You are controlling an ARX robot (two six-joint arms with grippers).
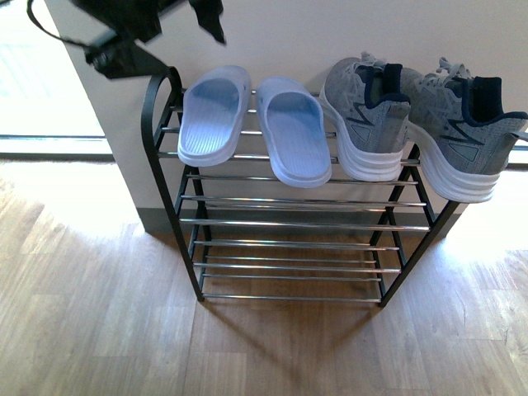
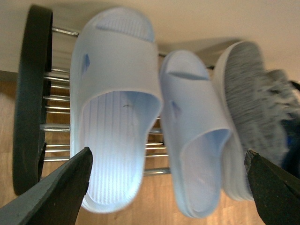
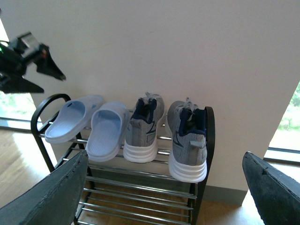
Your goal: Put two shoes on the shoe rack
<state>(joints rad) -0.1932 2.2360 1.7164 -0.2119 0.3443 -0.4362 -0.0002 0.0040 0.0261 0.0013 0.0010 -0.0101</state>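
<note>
Both sets of jaws spread wide and holding nothing, four shoes on the top tier.

From my seat I count two pale blue slippers [image 1: 252, 124] side by side at the left of the shoe rack [image 1: 289, 223] and two grey sneakers [image 1: 412, 124] at the right, heels overhanging the front rods. My left gripper [image 2: 166, 187] hovers close over the slippers; my right gripper [image 3: 166, 187] hangs well back from the rack, which stands on the wooden floor [image 1: 82, 330].

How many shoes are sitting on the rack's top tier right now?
4, all on the chrome-rod shoe rack top tier: two pale blue slide slippers on its left half, two grey knit sneakers on its right. Lower tiers show none.
</note>
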